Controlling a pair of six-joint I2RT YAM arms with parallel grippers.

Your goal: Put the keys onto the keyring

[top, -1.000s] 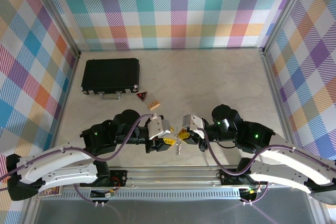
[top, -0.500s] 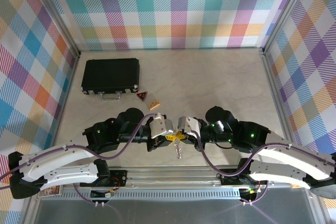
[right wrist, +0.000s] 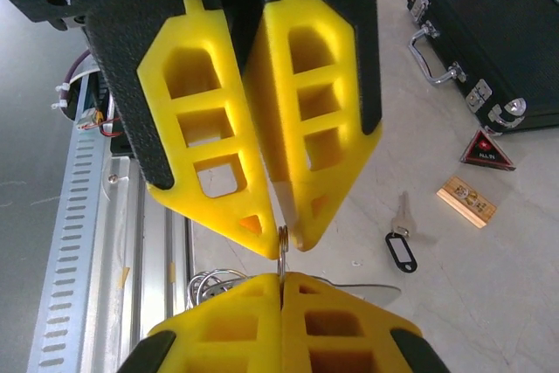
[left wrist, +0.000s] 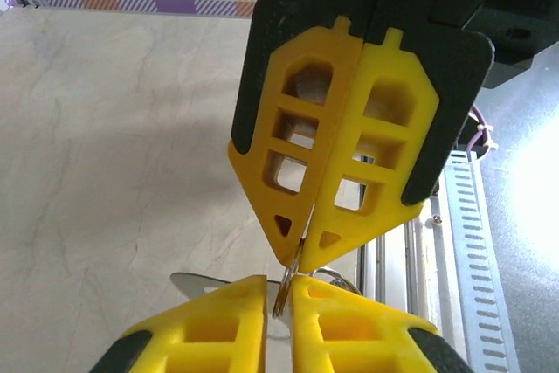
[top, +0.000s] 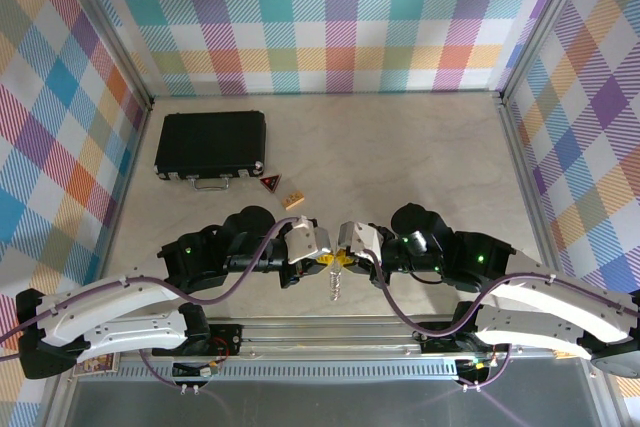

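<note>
Most of the keys (right wrist: 367, 291) is hidden behind the right gripper (right wrist: 281, 281).

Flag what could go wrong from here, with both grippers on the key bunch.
1. Left gripper is still closing and only the right gripper pinches the thin wire ring edge-on at its tips; any relative pull may twist it free, dropping the keys by the near rail.
2. Their tips nearly touch; a small misstep could knock them together.
3. The keyring lies on the table, with no gripper free to fetch it.
</note>
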